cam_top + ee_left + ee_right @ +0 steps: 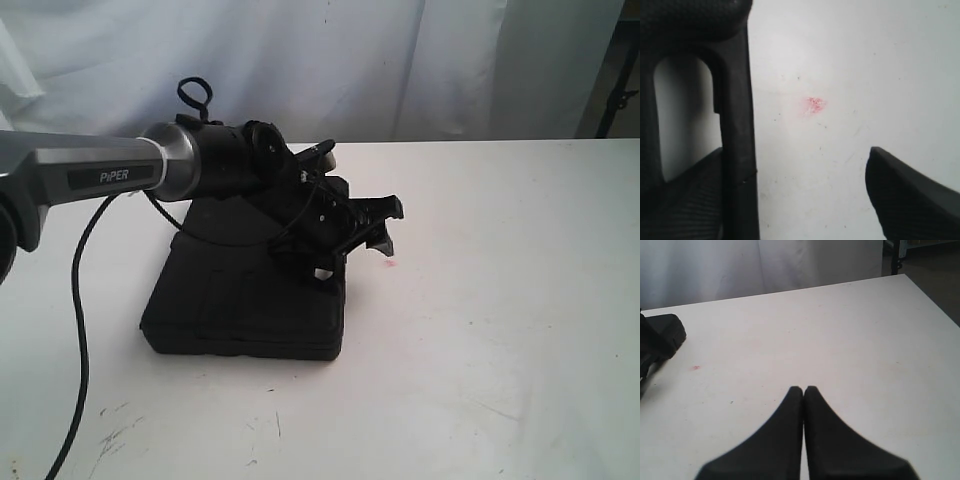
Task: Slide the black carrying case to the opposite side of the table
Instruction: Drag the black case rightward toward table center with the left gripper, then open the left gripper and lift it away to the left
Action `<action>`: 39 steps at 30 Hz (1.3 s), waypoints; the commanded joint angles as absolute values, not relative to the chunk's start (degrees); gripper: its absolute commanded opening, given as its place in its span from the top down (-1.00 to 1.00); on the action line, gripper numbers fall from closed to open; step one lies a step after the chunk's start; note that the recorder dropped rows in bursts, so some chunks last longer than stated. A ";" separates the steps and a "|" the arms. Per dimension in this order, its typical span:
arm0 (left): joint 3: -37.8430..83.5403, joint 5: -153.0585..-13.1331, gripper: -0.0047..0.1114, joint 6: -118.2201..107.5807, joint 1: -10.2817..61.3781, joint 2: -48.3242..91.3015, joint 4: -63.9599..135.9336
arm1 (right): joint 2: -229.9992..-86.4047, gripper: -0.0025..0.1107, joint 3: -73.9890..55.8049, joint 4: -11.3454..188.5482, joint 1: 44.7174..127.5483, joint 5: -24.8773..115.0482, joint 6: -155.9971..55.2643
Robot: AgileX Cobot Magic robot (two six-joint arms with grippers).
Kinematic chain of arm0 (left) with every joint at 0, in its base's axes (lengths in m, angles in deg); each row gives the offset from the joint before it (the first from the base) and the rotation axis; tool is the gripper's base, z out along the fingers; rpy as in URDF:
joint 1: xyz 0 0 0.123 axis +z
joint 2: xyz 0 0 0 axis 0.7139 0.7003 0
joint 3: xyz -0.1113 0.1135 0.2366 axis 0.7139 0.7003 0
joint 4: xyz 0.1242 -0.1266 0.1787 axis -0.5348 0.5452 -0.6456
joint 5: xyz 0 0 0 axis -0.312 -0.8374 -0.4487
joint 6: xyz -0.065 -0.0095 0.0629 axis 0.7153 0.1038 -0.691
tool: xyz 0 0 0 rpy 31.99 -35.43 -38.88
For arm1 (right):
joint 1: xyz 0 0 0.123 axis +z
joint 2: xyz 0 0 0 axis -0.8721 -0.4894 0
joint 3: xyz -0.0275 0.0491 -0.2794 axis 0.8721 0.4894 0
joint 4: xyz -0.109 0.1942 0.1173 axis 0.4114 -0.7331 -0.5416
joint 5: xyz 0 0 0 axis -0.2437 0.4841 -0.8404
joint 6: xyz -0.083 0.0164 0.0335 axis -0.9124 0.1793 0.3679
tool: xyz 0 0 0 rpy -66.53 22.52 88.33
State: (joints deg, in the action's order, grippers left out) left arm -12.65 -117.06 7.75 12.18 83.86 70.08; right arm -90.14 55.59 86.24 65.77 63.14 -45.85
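The black case (245, 300) lies flat on the white table (500, 320), left of the middle. My left arm reaches over it, and the left gripper (378, 228) hangs at the case's right edge. In the left wrist view the left gripper (796, 150) is open and straddles the case's handle bar (737, 140): one finger (690, 195) sits in the handle cutout and the other (910, 200) stands outside over bare table. The right gripper (803, 388) is shut on nothing, low over the table; the exterior view does not show it.
A small red dot (392, 264) (814, 104) (695, 368) marks the table just right of the case. A black cable (80, 330) trails from the left arm. Scuff marks (115, 435) lie near the front left. White curtain (400, 60) behind; table corner (905, 276) meets dark floor.
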 commanded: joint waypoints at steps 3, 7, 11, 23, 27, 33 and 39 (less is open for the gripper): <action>-13.41 -114.67 -0.30 9.43 12.20 83.75 65.47 | -89.79 0.96 55.80 86.14 65.35 62.77 -46.22; -13.41 -116.18 -0.28 12.34 12.20 83.75 65.78 | -89.79 0.96 55.80 86.14 65.35 62.77 -46.22; -13.41 -118.07 -0.20 12.22 11.28 83.26 66.37 | -89.79 0.96 55.80 86.14 65.35 62.77 -46.22; -16.07 -121.98 -0.13 25.84 8.37 81.33 48.04 | -89.79 0.96 55.80 86.14 65.35 62.77 -46.22; -18.25 -122.89 -0.02 27.17 8.28 81.33 47.17 | -89.79 0.96 55.80 86.14 65.35 62.77 -46.22; -20.32 -126.56 -0.01 27.17 8.28 81.23 45.00 | -89.79 0.96 55.80 86.14 65.35 62.77 -46.22; -20.75 -131.86 0.48 28.16 8.28 80.00 38.65 | -89.79 0.96 55.80 86.14 65.35 62.77 -46.22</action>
State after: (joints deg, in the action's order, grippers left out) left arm -20.21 -129.31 26.74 8.81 81.58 42.06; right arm -90.14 55.59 86.24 65.77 63.14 -45.85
